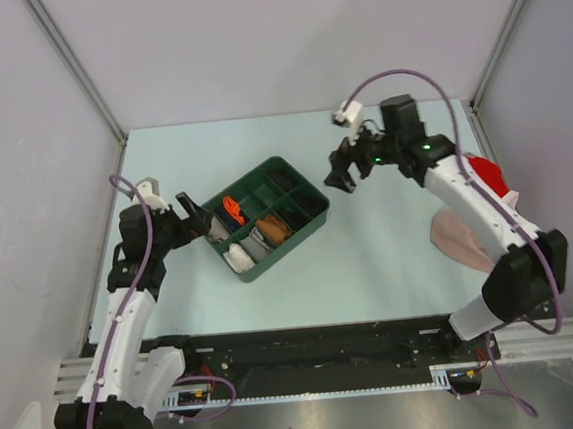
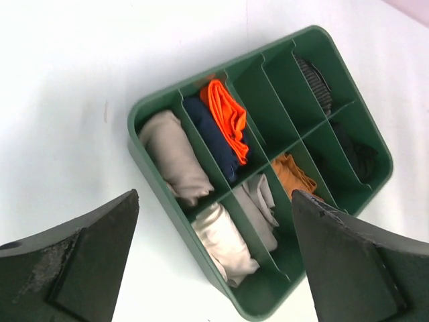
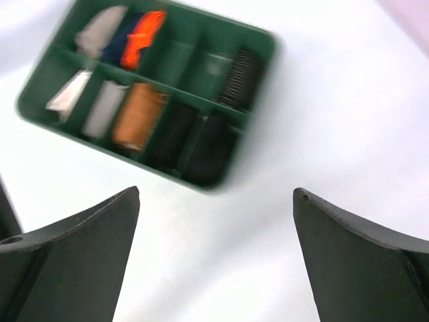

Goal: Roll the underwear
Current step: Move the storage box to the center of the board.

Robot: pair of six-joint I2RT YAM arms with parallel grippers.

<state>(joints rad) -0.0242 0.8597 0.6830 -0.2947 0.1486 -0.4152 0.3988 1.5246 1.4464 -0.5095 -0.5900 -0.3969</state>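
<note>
From above, my left gripper hangs wide open, holding nothing, just beside the left end of the one green tray. My right gripper is equally wide and bare, off the tray's far right corner and apart from it. The underwear sits rolled in a compartment near the tray's left end. Two loose cloths lie by the right edge of the table, one red cloth and one beige-pink cloth, with open room between them and the tray.

My left wrist view shows my left gripper spread above the tray. The underwear lies between a beige roll and two empty compartments.

My right wrist view is blurred. My right gripper gapes over bare table, short of the tray with the underwear.
</note>
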